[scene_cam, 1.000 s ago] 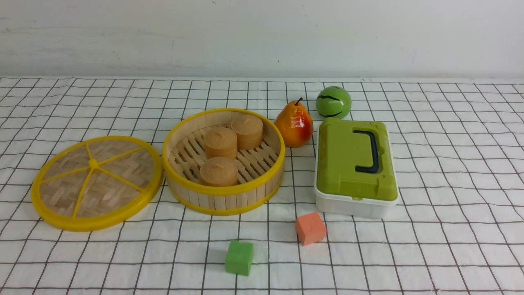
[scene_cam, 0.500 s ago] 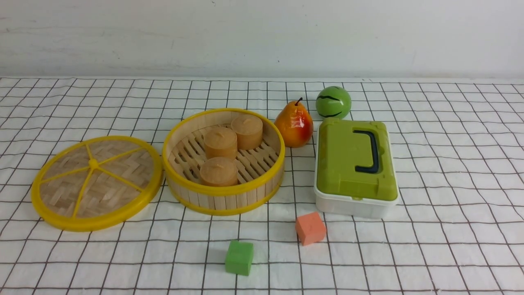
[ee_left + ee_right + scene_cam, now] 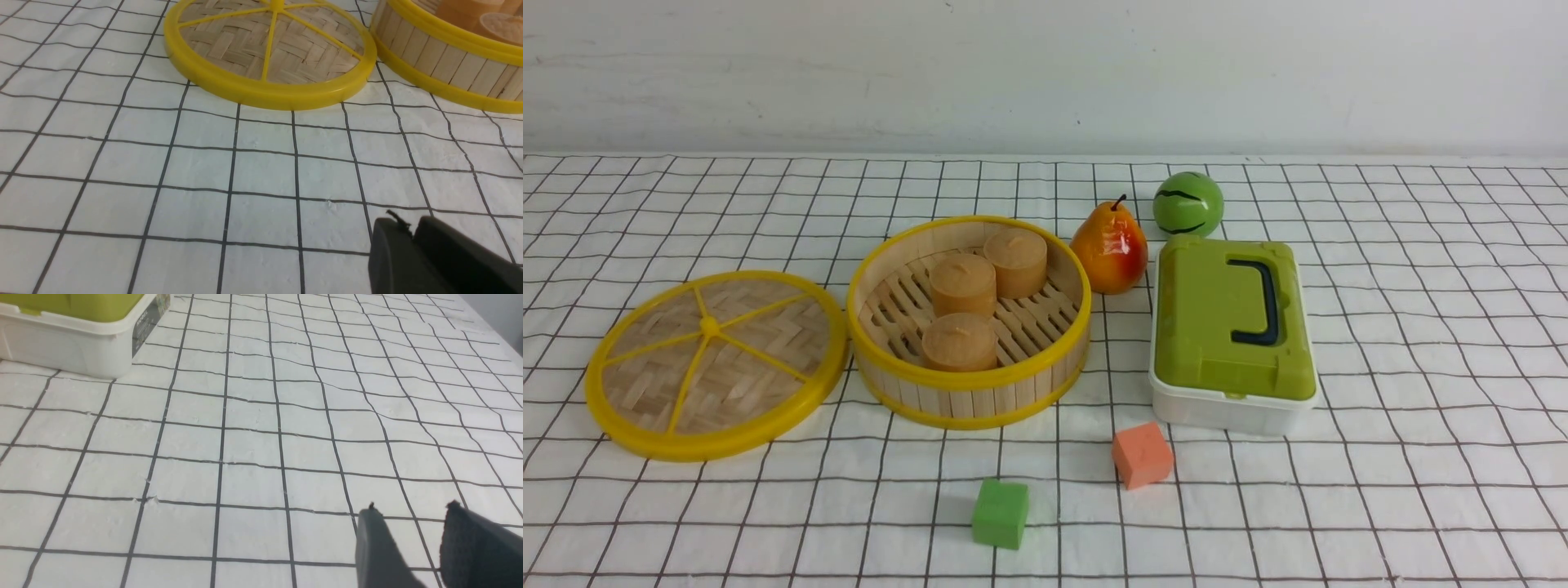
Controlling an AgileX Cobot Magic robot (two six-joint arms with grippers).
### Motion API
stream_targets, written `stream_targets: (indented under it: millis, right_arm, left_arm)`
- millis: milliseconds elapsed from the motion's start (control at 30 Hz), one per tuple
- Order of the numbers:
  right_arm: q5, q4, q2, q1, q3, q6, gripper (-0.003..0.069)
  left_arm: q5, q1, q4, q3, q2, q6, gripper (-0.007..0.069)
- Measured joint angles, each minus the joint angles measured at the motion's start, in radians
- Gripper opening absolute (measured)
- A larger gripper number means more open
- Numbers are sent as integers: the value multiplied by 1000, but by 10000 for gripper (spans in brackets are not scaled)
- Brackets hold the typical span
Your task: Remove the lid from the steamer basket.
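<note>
Lid (image 3: 716,364) off, flat on cloth, touching steamer basket (image 3: 969,387) w/ open top, on its left.

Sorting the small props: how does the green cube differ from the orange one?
The green cube lies nearer the camera and further to the robot's left; the orange cube sits just in front of the white box. They differ in colour. Both are small, similar-sized blocks resting free on the checked cloth.

left end effector (image 3: 410,232) fingers together, right end effector (image 3: 412,522) fingers slightly apart
</note>
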Motion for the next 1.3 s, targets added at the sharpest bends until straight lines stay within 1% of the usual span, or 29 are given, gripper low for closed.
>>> stream_targets:
  millis: [1300]
  right_arm:
    - [0,0,0,0,0,0,240]
  left_arm:
    - [0,0,0,0,0,0,111]
